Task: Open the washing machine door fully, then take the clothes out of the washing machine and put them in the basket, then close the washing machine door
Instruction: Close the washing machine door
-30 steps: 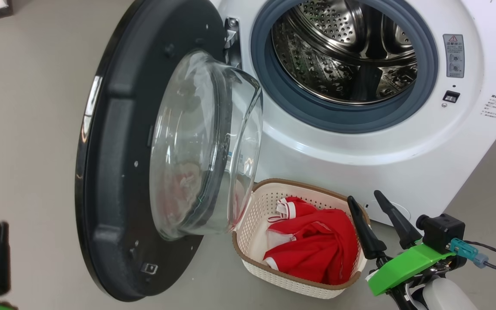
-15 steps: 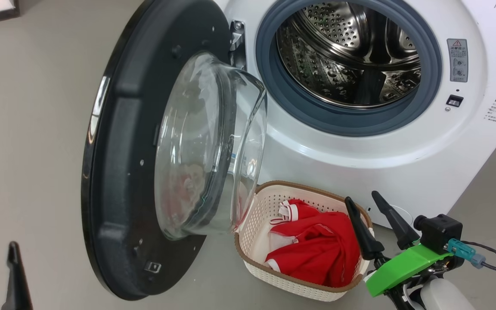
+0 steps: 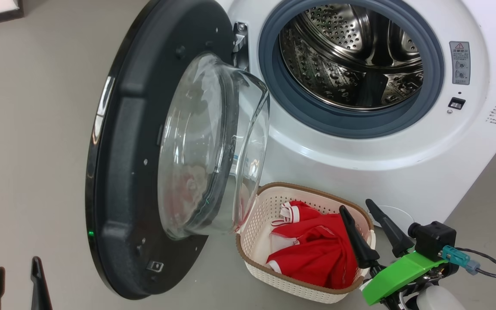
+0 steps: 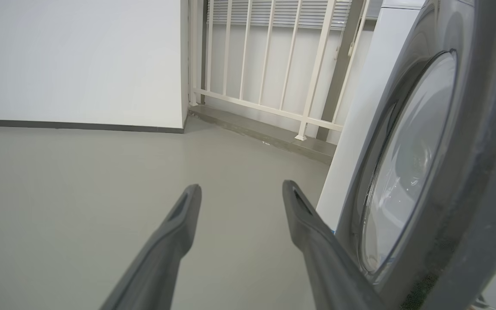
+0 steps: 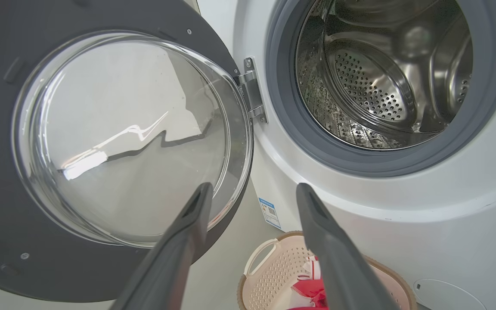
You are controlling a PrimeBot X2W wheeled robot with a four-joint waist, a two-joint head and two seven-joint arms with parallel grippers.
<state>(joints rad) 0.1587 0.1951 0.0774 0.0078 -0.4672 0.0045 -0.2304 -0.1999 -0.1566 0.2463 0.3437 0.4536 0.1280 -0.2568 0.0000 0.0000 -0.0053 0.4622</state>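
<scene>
Head view shows the washing machine door (image 3: pixel 136 172) swung wide to the left on its hinge, its clear glass bowl (image 3: pixel 205 150) bulging toward the washing machine (image 3: pixel 360 172), whose grey rubber ring (image 3: pixel 269 69) frames the perforated steel drum (image 3: pixel 351 56). The basket (image 3: pixel 256 215) stands on the floor (image 3: pixel 28 150) near the machine's front, below the opening and just beside the glass bowl. The clothes (image 3: pixel 312 254) lie bunched inside it, red with white trim. The right fingers (image 3: pixel 357 241) are spread and grip nothing, hovering over the basket's near right rim. The left fingers (image 3: pixel 39 284) are likewise spread, low at the near left, beside the door's outer face.
</scene>
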